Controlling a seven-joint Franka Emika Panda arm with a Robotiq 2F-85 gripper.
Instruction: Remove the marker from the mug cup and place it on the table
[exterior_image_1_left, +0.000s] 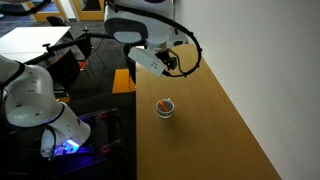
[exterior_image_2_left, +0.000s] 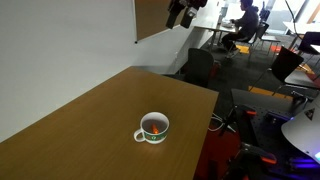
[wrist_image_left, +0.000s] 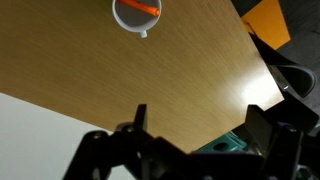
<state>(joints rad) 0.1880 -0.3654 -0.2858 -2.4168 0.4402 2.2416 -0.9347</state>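
So the gripper (wrist_image_left: 198, 128) is spread wide open with nothing in it. In the wrist view its two dark fingers (wrist_image_left: 140, 122) frame bare wood, and it hangs high over the table (wrist_image_left: 150, 75), well apart from the mug cup (wrist_image_left: 137, 13). Nothing sits between them. The mug is small, round and white with a little handle. It stands upright near the long edge on the robot's side, not far from the end corner in an exterior view (exterior_image_2_left: 153, 127). The marker (exterior_image_2_left: 154, 124) is inside it, a thin orange-red stick. The wrist view cuts the mug off at the top. The wood is smooth and light brown. Past the corner there's an orange-tan surface (wrist_image_left: 266, 24) and some dark office chairs (exterior_image_2_left: 200, 66), pretty blurry.
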